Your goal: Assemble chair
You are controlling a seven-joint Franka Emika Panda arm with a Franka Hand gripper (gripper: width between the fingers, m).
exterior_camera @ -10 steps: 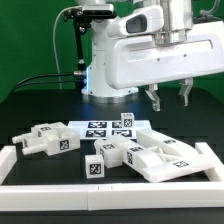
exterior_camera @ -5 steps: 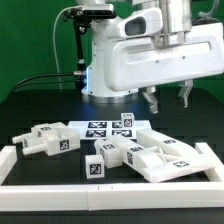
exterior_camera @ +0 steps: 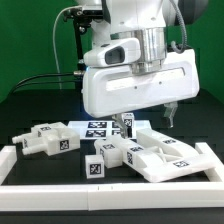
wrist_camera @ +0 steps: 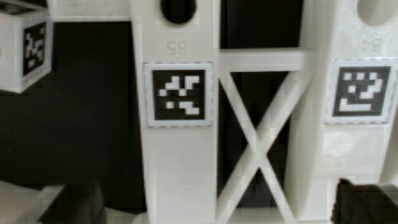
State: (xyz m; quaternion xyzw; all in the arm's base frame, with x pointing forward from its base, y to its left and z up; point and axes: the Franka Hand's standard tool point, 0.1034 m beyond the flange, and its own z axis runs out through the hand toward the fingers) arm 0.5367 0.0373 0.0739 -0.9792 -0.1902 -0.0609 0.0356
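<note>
White blocky plastic chair parts (exterior_camera: 150, 155) are scattered just near of the flat marker board (exterior_camera: 100, 127), across the exterior view's left and right. Over them the two-finger gripper (exterior_camera: 148, 121) is held spread, gripping nothing. A pick is judged still to come: closure around the cross-braced white panel (wrist_camera: 178, 150) is called for.

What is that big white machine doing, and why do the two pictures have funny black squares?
The big white machine is a robot arm. One picture comes from a camera off to the side that sees the whole table. The other comes from a small camera on the arm's wrist, so it sees things very close. At the arm's end is its tool, two fingers that pinch; they stand open and hold nothing. On the table lie white chair parts, loose pieces of a little chair. The black squares are tags on them. The flat sheet with tags is the marker board. The close picture shows one part in front of the tool.
</note>
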